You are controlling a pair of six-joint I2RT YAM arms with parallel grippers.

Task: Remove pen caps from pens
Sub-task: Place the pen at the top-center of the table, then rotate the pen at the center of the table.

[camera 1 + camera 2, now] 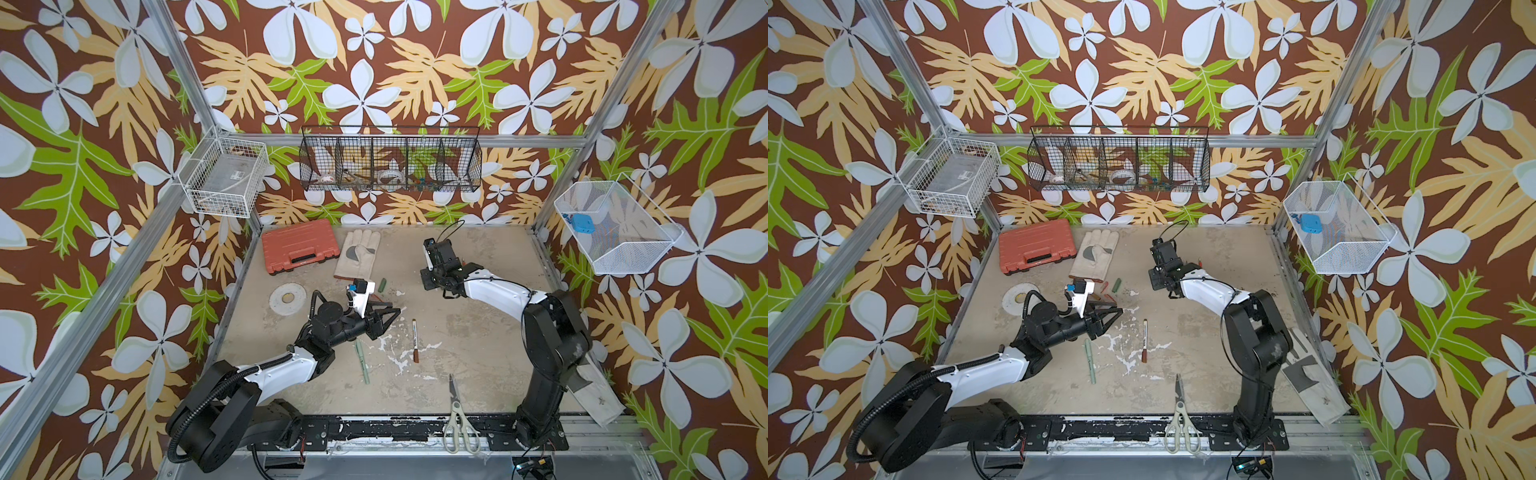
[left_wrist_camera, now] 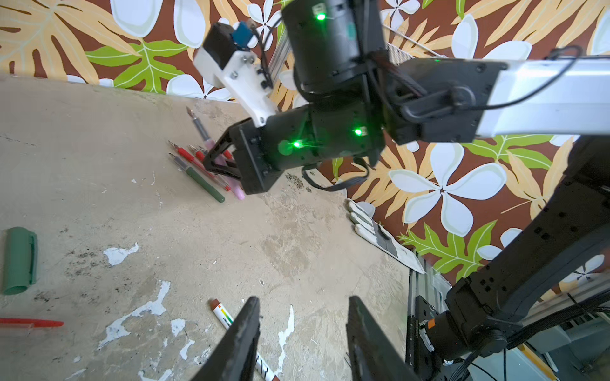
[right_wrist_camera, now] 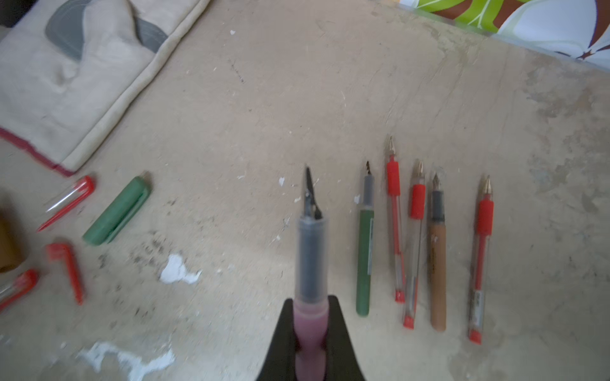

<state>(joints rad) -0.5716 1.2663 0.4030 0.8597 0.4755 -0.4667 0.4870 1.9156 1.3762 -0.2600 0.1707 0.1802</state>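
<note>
Pink pen (image 3: pixel 312 264) clamped in right gripper (image 3: pixel 310 306), nib bare — left gripper (image 1: pixel 394 315) jaws apart, empty; brown-capped pen (image 1: pixel 415 340) at its five o'clock.

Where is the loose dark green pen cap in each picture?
In a top view: dark green cap mid-table, near the glove cuff.
In a top view: same spot.
Left wrist: near a red cap.
Right wrist: beside red caps, near the glove.
Shared landmark: white paint chip beside it.
</note>
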